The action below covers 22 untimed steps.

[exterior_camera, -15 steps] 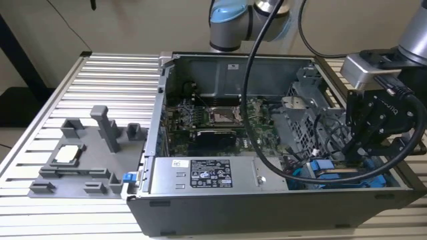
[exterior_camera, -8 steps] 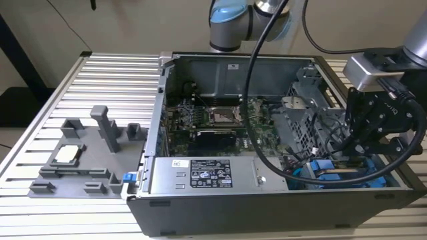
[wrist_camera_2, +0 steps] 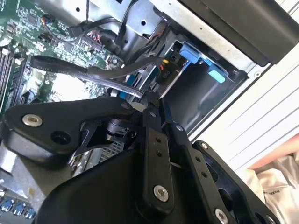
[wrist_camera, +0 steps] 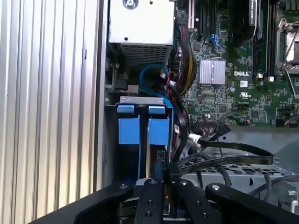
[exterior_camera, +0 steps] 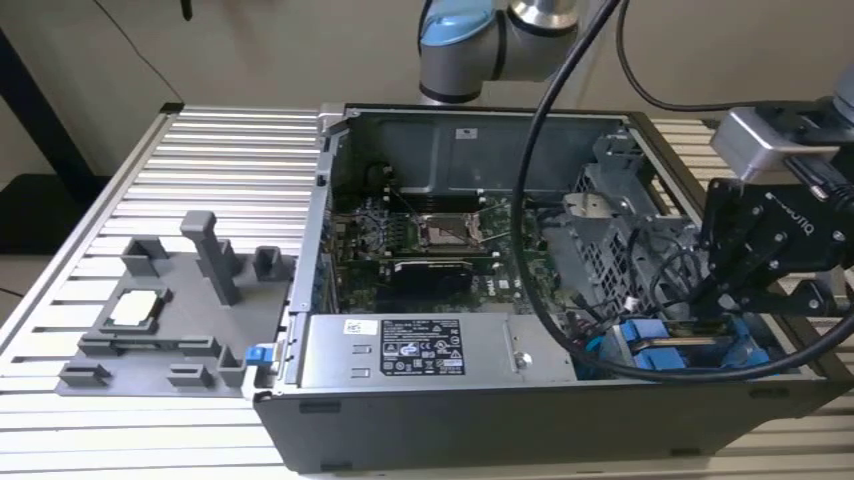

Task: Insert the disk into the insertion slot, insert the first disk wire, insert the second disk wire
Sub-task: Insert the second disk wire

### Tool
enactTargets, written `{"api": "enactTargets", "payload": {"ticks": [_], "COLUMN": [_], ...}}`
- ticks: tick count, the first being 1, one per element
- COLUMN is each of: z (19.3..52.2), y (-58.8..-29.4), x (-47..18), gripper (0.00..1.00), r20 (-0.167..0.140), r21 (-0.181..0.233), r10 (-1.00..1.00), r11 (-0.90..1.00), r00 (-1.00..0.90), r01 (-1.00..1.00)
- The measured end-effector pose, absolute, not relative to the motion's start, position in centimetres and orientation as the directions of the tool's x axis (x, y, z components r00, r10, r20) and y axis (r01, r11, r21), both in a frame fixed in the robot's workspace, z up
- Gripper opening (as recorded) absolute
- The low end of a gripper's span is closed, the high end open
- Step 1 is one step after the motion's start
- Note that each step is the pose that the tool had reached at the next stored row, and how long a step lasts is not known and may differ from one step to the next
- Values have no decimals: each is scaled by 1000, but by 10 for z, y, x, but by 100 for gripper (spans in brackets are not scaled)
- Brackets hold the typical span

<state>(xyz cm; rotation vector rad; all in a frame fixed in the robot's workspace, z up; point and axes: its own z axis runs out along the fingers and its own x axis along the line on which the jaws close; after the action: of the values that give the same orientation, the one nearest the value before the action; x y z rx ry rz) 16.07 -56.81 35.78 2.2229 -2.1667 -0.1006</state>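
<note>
The open PC case (exterior_camera: 454,420) sits on a slatted metal table (exterior_camera: 200,140), motherboard (exterior_camera: 427,250) and the grey power supply box (exterior_camera: 414,350) inside it. The disk (wrist_camera: 140,130) in its blue frame is already down in the drive bay at the case's corner, on the exterior view's right, blue tabs up. The gripper (wrist_camera: 163,170) hangs right over that bay, fingers looking pinched nearly together on a black cable (wrist_camera: 224,161), though the contact point is hard to make out. A grey fixture tray (exterior_camera: 174,320) lies beside the case.
</note>
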Motion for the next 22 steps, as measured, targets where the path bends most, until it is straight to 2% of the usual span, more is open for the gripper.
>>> {"api": "enactTargets", "payload": {"ticks": [9, 22], "z": [350, 344], "y": [-572, -572], "x": [161, 163], "gripper": [16, 16], "r20": [-40, -50], "r21": [71, 71], "r10": [-999, -999], "r11": [-17, -17], "r00": [14, 13], "r01": [-997, -997]}}
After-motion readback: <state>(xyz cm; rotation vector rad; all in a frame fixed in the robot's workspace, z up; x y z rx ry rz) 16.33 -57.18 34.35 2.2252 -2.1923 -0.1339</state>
